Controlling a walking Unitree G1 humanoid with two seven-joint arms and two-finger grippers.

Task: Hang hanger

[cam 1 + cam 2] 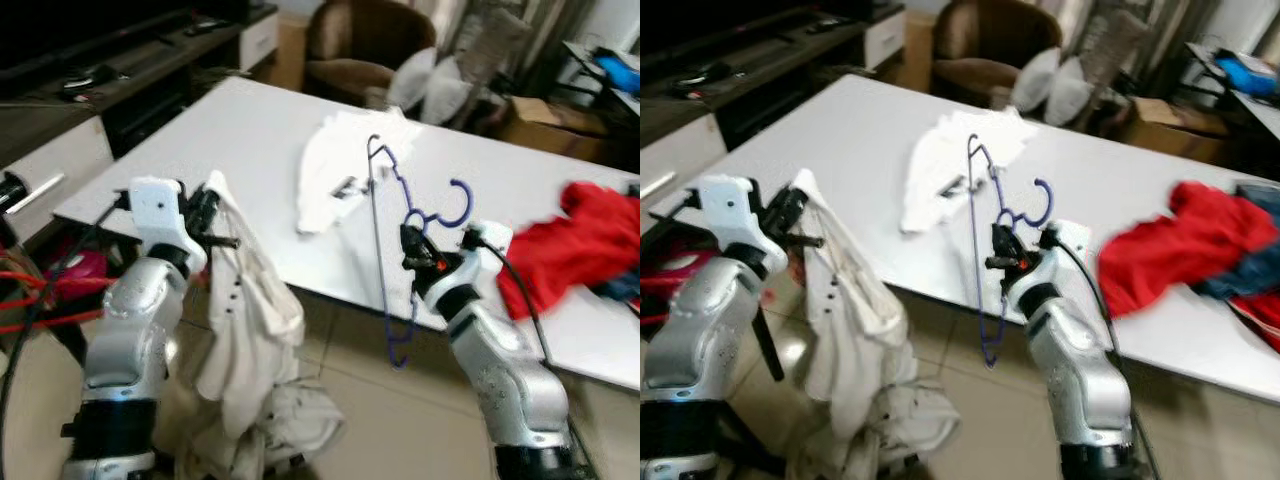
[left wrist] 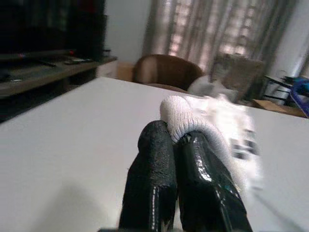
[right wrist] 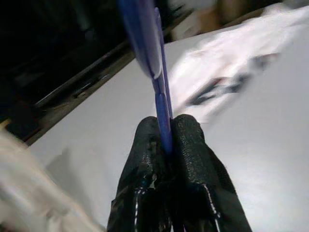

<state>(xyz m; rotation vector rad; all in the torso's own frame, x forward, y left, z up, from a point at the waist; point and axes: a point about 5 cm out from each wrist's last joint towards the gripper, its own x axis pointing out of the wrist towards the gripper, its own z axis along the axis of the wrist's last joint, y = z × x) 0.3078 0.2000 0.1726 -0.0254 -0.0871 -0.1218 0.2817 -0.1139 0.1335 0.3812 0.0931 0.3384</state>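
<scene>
right hand (image 1: 412,243) clamped on blue hanger (image 1: 378,200) | left hand (image 2: 179,145) gripping white garment (image 1: 245,330) | beside table (image 1: 200,150)

Shirt (image 1: 340,165) on table (image 1: 200,160) centre; clothes pile (image 1: 590,240) right; armchair (image 1: 360,45) behind.

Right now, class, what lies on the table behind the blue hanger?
Behind the blue hanger, held by the right gripper, a white garment lies on the table. What it covers cannot be seen.
</scene>
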